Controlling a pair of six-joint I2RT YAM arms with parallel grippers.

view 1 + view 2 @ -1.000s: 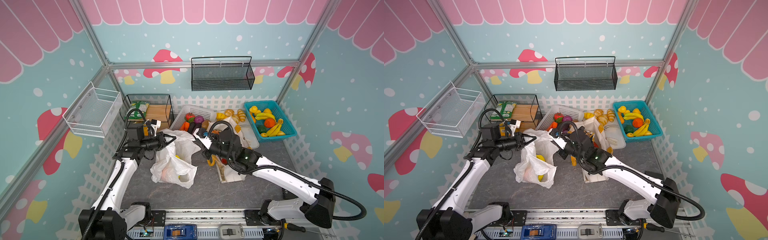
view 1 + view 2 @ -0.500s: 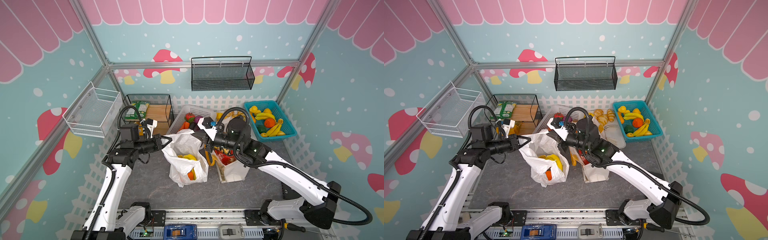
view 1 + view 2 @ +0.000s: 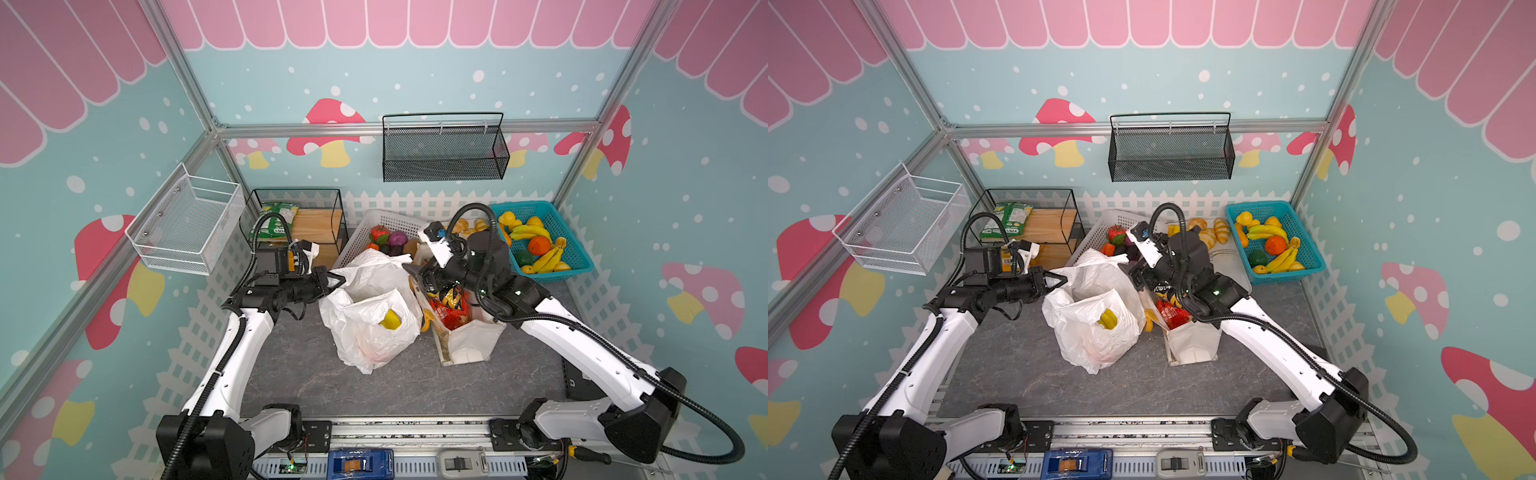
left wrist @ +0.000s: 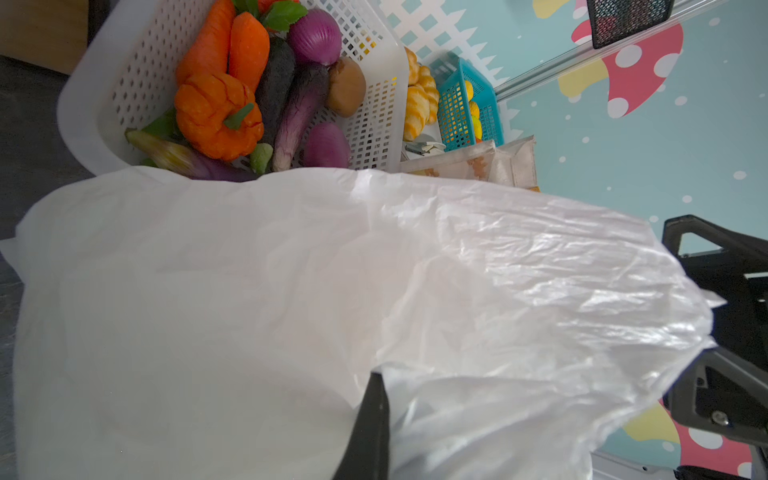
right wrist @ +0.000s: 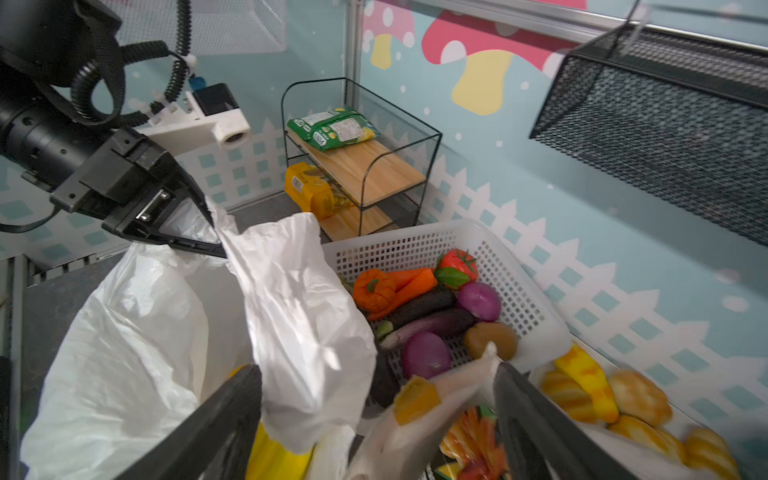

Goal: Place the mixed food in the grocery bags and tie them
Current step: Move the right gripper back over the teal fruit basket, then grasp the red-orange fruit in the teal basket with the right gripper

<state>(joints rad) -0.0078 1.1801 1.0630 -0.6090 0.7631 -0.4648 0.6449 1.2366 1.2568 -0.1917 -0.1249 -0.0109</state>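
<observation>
The left gripper (image 3: 337,281) is pinching the rim of the white plastic bag (image 3: 370,336). The right gripper (image 5: 374,370) is hovering wide open just above the canvas tote (image 3: 469,343), seemingly holding nothing.

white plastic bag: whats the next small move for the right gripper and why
Probably close the right gripper on the canvas tote or something in it. The left gripper is shut on the white plastic bag, the right jaws stand open with the tote's edge between them in the right wrist view, and a yellow fruit is already in the plastic bag, so the tote likely comes next.
</observation>
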